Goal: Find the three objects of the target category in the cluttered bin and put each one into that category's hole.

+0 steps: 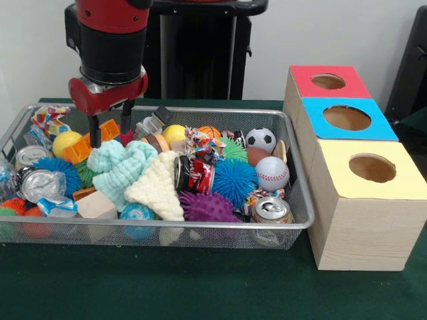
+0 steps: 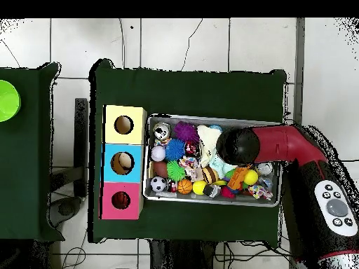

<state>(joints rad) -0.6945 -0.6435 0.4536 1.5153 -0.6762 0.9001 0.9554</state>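
Note:
The wire mesh bin (image 1: 200, 233) stands on the green table, full of toys; it also shows in the overhead view (image 2: 210, 202). My gripper (image 1: 109, 137) hangs over the bin's far left part, open and empty. Its fingertips (image 1: 95, 141) straddle an orange plastic toy (image 1: 109, 131), which also shows in the overhead view (image 2: 240, 175). Whether they touch it I cannot tell. In the overhead view the arm's wrist (image 2: 237, 145) hides the gripper. No fluffy yellow plush is clearly visible. The red-topped box's hole (image 1: 328, 81) (image 2: 120, 200) is empty.
A mint cloth (image 1: 120, 167) and a cream cloth (image 1: 157, 187) lie just in front of the gripper. Spiky balls (image 1: 233, 181), a soccer ball (image 1: 260, 139), a baseball (image 1: 272, 173) and cans (image 1: 270, 210) fill the bin. Blue-topped (image 1: 347, 119) and yellow-topped (image 1: 372, 168) boxes stand beside the red one.

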